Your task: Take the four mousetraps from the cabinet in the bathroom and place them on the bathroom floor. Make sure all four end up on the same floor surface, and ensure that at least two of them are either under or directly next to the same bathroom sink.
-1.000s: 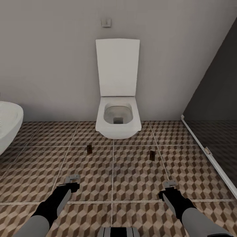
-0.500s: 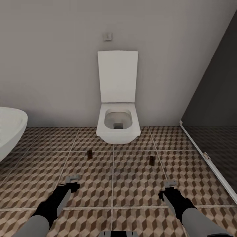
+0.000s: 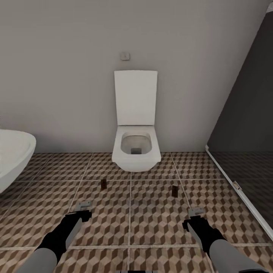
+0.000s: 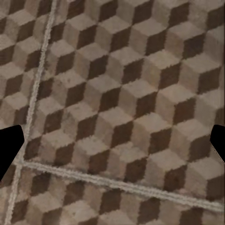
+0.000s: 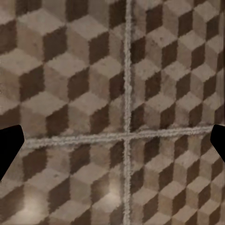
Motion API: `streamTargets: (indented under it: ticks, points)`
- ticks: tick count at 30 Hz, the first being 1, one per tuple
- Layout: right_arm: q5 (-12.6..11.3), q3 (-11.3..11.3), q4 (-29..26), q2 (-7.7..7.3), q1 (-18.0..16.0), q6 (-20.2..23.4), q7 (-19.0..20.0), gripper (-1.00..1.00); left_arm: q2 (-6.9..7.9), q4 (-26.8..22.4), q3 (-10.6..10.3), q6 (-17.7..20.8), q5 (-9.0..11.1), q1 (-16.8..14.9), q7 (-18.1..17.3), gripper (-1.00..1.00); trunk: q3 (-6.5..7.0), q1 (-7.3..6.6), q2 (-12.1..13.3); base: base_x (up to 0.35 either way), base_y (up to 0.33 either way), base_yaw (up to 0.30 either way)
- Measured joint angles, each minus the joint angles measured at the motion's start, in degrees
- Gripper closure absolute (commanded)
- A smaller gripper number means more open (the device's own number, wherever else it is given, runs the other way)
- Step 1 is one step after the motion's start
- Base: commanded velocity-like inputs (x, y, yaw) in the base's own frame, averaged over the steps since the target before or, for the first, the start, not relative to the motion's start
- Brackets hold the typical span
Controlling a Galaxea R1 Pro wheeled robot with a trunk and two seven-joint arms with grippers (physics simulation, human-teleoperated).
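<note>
Head view takes in the bathroom floor point(image 3: 151, 220), its cube-printed tiles running to a grey wall, with a dark glass partition point(image 3: 246, 125) at one side. A white toilet point(image 3: 135, 151) hangs on the wall with its lid up, and a white rounded basin edge point(image 3: 13, 159) shows at the far left. Two mousetraps lie flat on the tiles in front of the toilet: the left mousetrap point(image 3: 103, 184) and the right mousetrap point(image 3: 174, 191), well apart from each other. The left gripper point(image 3: 83, 206) and right gripper point(image 3: 196, 211) hang low over bare tile, each short of its trap, jaws spread wide and holding nothing. Judging by this, two traps are down and the placing step looks finished here; the next move calls for returning to the cabinet for the remaining traps.
</note>
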Motion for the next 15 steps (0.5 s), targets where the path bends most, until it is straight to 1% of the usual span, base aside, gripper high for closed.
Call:
streamTargets:
  ticks: [15]
  points:
    - [0.01,-0.07,0.0,0.08,0.01,-0.26,0.0,-1.0,0.05,0.0,-0.01,0.0,0.0,0.0,0.0,-1.0,3.33,-0.39,0.2,0.0,0.0,0.0]
